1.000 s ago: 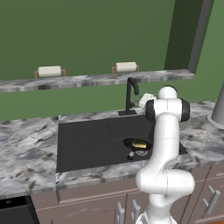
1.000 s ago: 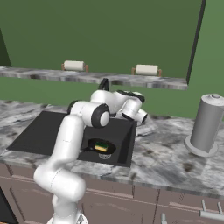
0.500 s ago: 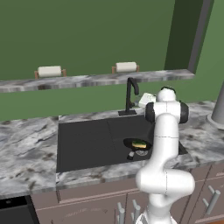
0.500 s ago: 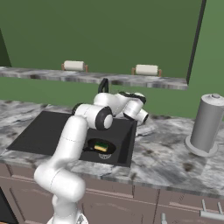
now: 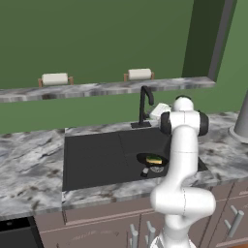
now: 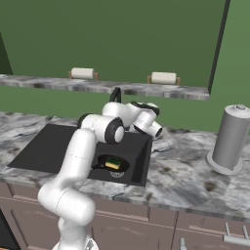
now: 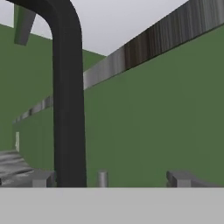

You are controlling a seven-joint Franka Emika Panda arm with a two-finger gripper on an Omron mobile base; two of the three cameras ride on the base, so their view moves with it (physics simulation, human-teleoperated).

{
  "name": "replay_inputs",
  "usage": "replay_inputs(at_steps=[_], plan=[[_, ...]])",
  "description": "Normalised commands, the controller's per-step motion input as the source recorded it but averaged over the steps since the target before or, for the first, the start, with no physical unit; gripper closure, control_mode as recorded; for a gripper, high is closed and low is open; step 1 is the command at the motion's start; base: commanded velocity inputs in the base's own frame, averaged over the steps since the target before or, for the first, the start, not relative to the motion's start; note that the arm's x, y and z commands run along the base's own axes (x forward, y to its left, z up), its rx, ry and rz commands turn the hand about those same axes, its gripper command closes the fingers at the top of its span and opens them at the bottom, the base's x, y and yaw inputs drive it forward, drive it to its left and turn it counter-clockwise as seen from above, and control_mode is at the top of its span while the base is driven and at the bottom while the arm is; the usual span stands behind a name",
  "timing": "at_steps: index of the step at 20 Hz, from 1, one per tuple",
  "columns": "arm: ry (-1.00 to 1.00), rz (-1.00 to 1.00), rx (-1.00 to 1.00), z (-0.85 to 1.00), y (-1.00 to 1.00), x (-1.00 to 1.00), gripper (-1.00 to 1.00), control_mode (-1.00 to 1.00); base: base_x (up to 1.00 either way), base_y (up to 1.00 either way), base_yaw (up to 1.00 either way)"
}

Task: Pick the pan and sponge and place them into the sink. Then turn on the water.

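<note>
Barely anything is shifting since a second ago — the arm's elbow is turning slightly while the hand is staying up beside the faucet [image 5: 145, 104]. Seen from the hand camera, the faucet's [image 7: 66, 96] black neck is rising close ahead, left of centre. The gripper [image 7: 109, 181] is standing wide open and gripping nothing, its fingertips [image 7: 179, 178] poking up on either side of the faucet. The pan [image 5: 151, 160] is lying in the sink [image 5: 97, 155], in front of the faucet toward the basin's right end, with the sponge [image 5: 154, 160] sitting in it. From the right base camera, the sponge [image 6: 113, 163] is showing yellow inside the pan [image 6: 113, 164] in the sink [image 6: 49, 144].
</note>
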Motion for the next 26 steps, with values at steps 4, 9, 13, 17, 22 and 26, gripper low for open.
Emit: replay_inputs(at_steps=[4, 9, 13, 17, 22, 26], plan=[[0.00, 0.00, 0.00, -0.08, -0.16, 0.29, -1.00, -1.00, 0.00, 0.00, 0.00], [0.00, 0.00, 0.00, -0.18, -0.02, 0.36, -1.00, -1.00, 0.00, 0.00, 0.00], [0.00, 0.00, 0.00, -0.24, -0.01, 0.35, -1.00, -1.00, 0.00, 0.00, 0.00], [0.00, 0.00, 0.00, -0.24, -0.15, 0.21, -1.00, -1.00, 0.00, 0.00, 0.00], [0.00, 0.00, 0.00, -0.19, -0.19, 0.31, -1.00, -1.00, 0.00, 0.00, 0.00], [0.00, 0.00, 0.00, -0.14, -0.29, 0.35, -1.00, -1.00, 0.00, 0.00, 0.00]])
